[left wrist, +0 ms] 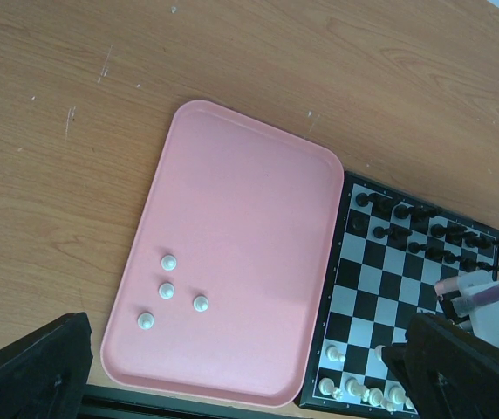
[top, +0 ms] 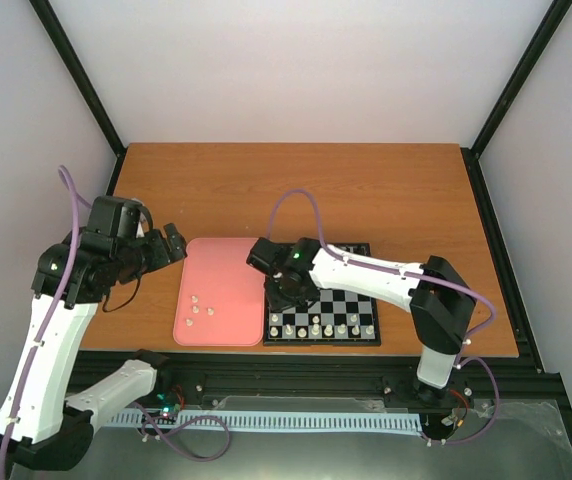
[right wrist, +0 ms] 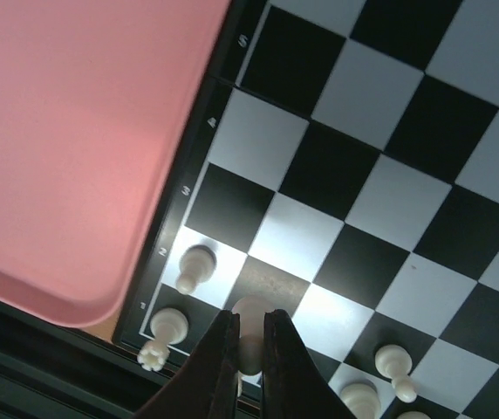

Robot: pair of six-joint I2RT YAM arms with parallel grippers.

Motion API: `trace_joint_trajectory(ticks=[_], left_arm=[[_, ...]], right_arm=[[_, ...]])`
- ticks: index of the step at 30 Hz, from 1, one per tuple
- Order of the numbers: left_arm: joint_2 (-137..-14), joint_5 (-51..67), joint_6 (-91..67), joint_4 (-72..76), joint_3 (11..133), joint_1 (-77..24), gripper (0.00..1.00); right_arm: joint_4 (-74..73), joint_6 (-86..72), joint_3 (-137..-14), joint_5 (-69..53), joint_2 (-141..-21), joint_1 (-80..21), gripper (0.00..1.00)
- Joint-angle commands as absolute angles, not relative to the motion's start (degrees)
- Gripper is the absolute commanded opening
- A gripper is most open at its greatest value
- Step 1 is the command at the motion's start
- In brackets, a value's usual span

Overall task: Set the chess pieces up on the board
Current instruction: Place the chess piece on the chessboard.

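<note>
Right wrist view: a cream-white pawn (right wrist: 251, 312) is clamped in the nearly shut right claw (right wrist: 249, 358); a pink tray (right wrist: 75, 131) is seen leftward.

the board (top: 351, 300) is open across its middle rows; white pieces (top: 316, 329) crowd the near edge, black pieces (left wrist: 424, 229) the far edge, the right arm (top: 366, 268) seemingly overhanging.

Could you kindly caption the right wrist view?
Right gripper shut on a white piece at the board edge, pink tray alongside.
</note>
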State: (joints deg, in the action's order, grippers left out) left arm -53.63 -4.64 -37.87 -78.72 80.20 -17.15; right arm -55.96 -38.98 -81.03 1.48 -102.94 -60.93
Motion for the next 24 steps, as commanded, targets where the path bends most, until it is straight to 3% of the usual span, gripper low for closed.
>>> trace_joint_trajectory(ticks=[1, 24], left_arm=[[-53.6, -4.2, -37.0, -77.2, 80.0, -17.1, 1.0], [-53.5, -4.3, -36.4, -77.1, 79.5, -17.1, 1.0]], right_arm=[[-53.2, -40.8, -77.6, 1.5, -100.3, -60.7, 0.04], [-49.3, -41.1, -73.3, -0.7, -103.2, -60.6, 0.06]])
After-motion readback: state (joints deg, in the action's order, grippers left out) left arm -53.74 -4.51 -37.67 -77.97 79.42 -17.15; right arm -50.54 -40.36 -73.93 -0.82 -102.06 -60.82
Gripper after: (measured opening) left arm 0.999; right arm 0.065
